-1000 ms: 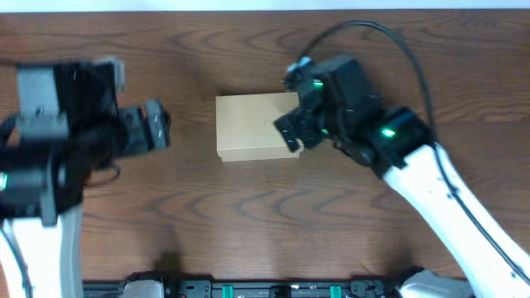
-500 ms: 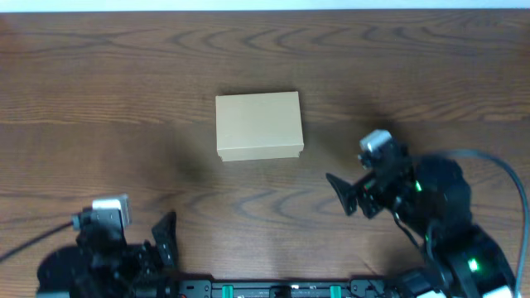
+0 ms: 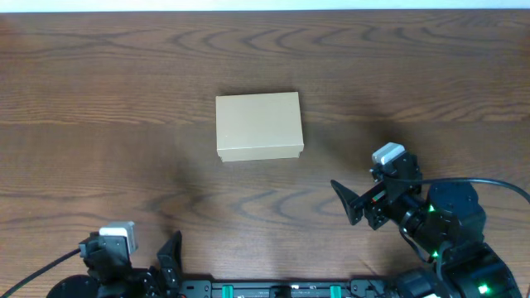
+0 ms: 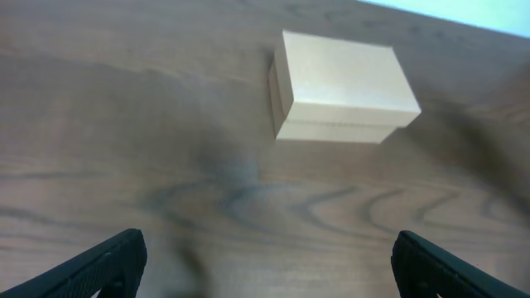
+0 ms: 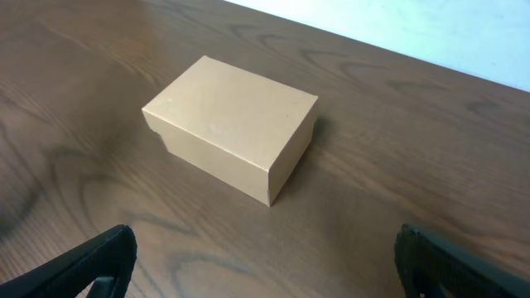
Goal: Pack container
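Overhead, right claw [image 3: 351,206]: spread wide, pinching nothing, near right.
Left claw [image 4: 267,263]: spread too, at the near left edge.
Container [image 3: 258,126]: on tabletop [image 3: 99,124] centre, lid shut, well apart from both.
Progress: packing looks finished; contents are hidden, probably nothing left to do.

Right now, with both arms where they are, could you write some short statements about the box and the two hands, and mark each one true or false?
1. The container is shut, with its lid flat on top. True.
2. The right hand grips the container. False: it is apart from the container, near the robot-side edge of the table, and holds nothing.
3. Both hands are open. True.
4. The left hand hovers directly over the container. False: it is at the robot-side edge, to the left of the container.
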Available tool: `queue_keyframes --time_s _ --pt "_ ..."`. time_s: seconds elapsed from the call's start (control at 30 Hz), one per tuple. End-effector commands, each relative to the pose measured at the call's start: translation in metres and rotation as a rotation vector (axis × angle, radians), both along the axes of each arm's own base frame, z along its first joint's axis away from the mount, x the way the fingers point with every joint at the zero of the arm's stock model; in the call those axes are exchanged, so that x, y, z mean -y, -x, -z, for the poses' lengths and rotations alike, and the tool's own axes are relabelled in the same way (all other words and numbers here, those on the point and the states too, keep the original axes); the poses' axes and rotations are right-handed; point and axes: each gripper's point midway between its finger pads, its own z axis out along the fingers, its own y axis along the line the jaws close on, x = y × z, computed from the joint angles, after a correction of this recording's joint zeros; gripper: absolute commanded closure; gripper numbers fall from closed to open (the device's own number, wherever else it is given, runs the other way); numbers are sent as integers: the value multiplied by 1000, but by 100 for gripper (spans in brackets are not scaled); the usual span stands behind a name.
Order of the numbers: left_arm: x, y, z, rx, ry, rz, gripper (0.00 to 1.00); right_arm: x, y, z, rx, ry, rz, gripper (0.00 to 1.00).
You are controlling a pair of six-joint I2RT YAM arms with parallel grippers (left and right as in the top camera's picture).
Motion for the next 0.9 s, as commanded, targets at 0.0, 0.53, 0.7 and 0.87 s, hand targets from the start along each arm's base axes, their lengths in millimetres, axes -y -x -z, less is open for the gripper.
queue_keyframes --time_s 0.0,0.53,0.7,0.87 --pt "-8 0 4 -1 -55 -18 5 2 -1 5 -20 -8 14 1" --pt "-38 -61 33 117 -330 -42 5 2 -1 5 -20 -8 14 1" --pt "-38 -67 56 150 -331 -47 5 2 -1 5 -20 -8 14 1" --pt "-38 -71 91 122 -330 -43 5 2 -1 5 -20 -8 14 1"
